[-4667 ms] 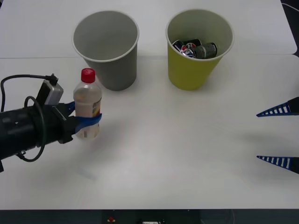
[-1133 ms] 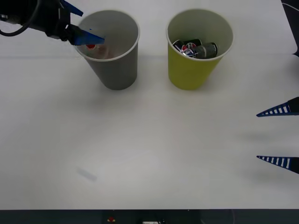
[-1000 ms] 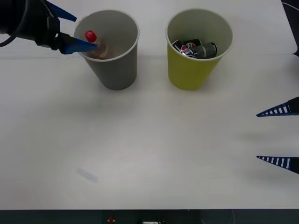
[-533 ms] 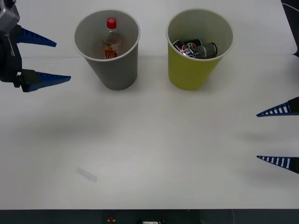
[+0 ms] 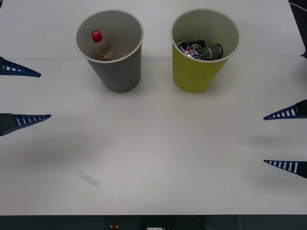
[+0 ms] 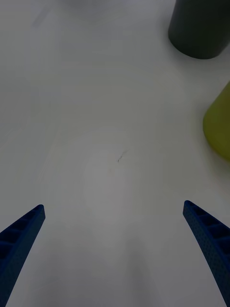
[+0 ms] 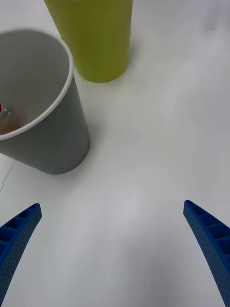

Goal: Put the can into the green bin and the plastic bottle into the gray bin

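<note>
A: Item one, plastic bottle (image 5: 100, 45). We are logging it inside the gray bin (image 5: 115, 72), leaning with its red cap toward the bin's left wall, long axis tilted rather than upright.

B: Item two, can (image 5: 211, 51). We are seeing it lying in the green bin (image 5: 196, 74) among other dark cans. We are judging both placements done, so no grasp seems to be pending.

A: Item three, left gripper (image 5: 21, 95). We are finding it at the table's left edge, fingers spread wide, holding nothing. The gray bin is lying forward and to the right of it, well apart.

B: Item four, right gripper (image 5: 287, 140). We are noting it at the right edge, also wide apart and holding nothing, parked well clear of the green bin.

A: Nearer arm for the gray bin: left. Any coming move, in our judgement, is only a retreat away from that bin.

B: View differences. The front view is showing us both bins' contents from above. The left wrist view is giving the gray bin's (image 7: 43, 139) side wall and a sliver of the bottle within; the right wrist view is offering only the bins' outer walls, contents hidden.
</note>
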`<state>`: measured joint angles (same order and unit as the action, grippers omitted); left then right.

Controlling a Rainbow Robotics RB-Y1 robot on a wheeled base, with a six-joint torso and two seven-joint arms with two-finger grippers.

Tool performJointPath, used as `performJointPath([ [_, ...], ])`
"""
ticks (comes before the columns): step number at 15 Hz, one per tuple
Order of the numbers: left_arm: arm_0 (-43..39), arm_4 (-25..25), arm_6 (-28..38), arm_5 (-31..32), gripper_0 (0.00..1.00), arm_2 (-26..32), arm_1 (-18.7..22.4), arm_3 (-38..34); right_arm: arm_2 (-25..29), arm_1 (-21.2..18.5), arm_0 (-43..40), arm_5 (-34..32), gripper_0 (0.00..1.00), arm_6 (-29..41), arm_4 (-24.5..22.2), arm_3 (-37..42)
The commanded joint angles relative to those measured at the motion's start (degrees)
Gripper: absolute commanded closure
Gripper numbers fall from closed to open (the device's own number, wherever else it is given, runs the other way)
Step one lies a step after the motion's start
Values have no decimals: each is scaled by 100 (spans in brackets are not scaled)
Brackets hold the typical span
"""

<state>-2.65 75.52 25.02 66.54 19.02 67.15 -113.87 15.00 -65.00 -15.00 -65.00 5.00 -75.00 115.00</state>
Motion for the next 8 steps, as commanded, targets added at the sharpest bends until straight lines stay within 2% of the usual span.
performJointPath([
  [1,-447,-90,-507,-1,0,190,18,-39,0,0,0,0,0,0,0,0],
  [8,-1212,-213,-1702,-1,0,286,237,-65,0,0,0,0,0,0,0,0],
])
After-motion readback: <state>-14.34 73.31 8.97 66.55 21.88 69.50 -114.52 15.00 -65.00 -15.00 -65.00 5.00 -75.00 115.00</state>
